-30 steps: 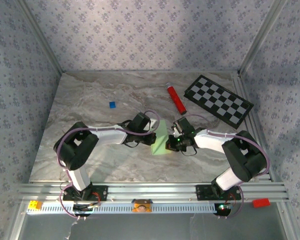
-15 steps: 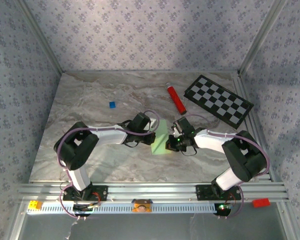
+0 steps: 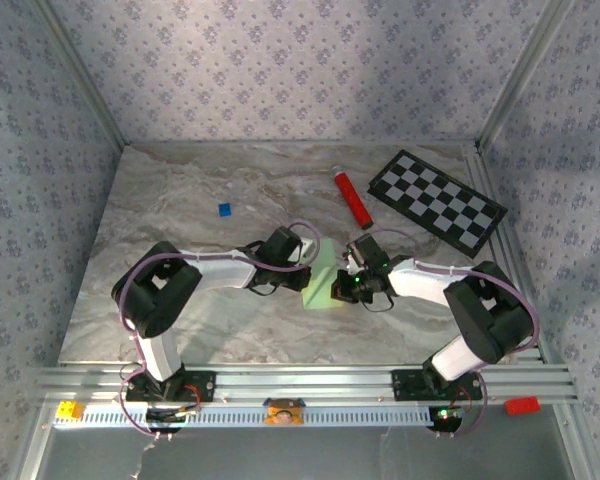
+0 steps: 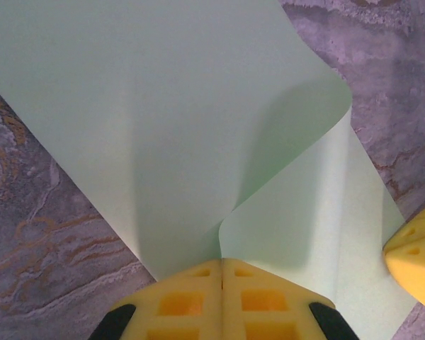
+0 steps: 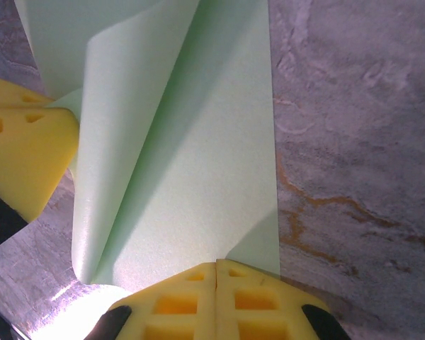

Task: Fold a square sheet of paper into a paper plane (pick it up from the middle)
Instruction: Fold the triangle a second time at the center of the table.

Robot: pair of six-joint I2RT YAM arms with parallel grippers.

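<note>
Little moved: left end effector (image 4: 222, 265), right end effector (image 5: 218, 268) clamped on curled sheet (image 4: 163, 120).

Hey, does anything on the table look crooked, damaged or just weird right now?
Only the square sheet of paper: pinched between the left gripper and right gripper, it bulges into a loose curl instead of lying flat. No tear or spill shows.

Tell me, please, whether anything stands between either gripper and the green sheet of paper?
Nothing visible does. The left gripper and the right gripper are each shut directly on the square sheet of paper, pinching it from opposite sides, with the sheet curled over between them.
</note>
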